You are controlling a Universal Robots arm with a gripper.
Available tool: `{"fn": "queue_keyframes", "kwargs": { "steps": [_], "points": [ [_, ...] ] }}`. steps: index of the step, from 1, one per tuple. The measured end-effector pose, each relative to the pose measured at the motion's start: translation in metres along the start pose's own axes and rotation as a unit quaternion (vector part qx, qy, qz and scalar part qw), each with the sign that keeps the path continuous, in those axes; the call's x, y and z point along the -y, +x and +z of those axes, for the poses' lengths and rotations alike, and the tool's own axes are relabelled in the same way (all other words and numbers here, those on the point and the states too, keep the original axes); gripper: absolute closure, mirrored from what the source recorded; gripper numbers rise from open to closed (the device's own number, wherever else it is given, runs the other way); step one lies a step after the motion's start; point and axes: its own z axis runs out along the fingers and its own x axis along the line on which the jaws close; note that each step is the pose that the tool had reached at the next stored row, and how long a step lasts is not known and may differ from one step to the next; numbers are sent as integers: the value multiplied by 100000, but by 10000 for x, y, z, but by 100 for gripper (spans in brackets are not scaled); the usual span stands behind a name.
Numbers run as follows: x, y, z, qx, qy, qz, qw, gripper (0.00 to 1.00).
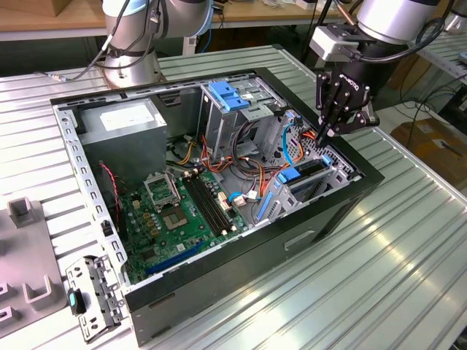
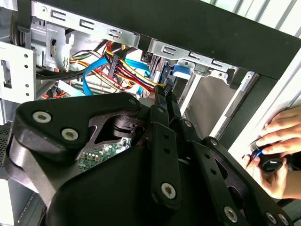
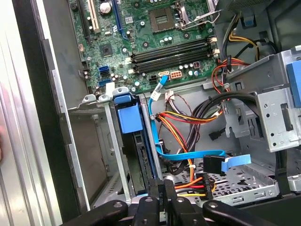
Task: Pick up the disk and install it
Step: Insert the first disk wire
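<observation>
The disk (image 1: 310, 169) stands on edge in the small drive bay at the case's corner on the exterior view's right. Blue rails run along its sides. In the first wrist view the disk (image 3: 140, 160) is a dark slab down in the slot, behind a blue plastic tab (image 3: 129, 117). My gripper (image 1: 321, 135) hangs just above the bay, fingers shut together and pointing down at the disk's upper edge. A small gap shows between them and the disk. The gripper (image 3: 162, 184) sits over the end of the disk, and in the second wrist view the gripper (image 2: 165, 92) points at the bay.
The open computer case (image 1: 350, 193) lies on a ribbed metal table. Inside are a green motherboard (image 1: 182, 211), a grey power-supply box (image 1: 120, 124), a drive cage with a blue bracket (image 1: 230, 96) and loose coloured cables (image 3: 188, 117) beside the bay. A person's hand (image 2: 282, 136) rests outside the case wall.
</observation>
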Motion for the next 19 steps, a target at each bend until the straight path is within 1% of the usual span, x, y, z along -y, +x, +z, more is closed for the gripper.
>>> {"fn": "queue_keyframes", "kwargs": {
  "steps": [9, 11, 13, 14, 15, 16, 18, 19],
  "points": [
    [0, 0, 0, 0, 1, 11, 100000, 84],
    [0, 0, 4, 2, -15, 374, 99999, 84],
    [-2, 0, 13, 14, -45, 1179, 99993, 84],
    [-17, 4, 20, 16, -50, 1142, 99993, 84],
    [-38, 9, 30, 19, -29, 625, 99998, 84],
    [-46, 10, 45, -9, 32, -796, 99997, 84],
    [-56, 12, 64, -27, 84, -2118, 99978, 84],
    [-61, 14, 77, -32, 121, -3056, 99953, 84]
  ]
}}
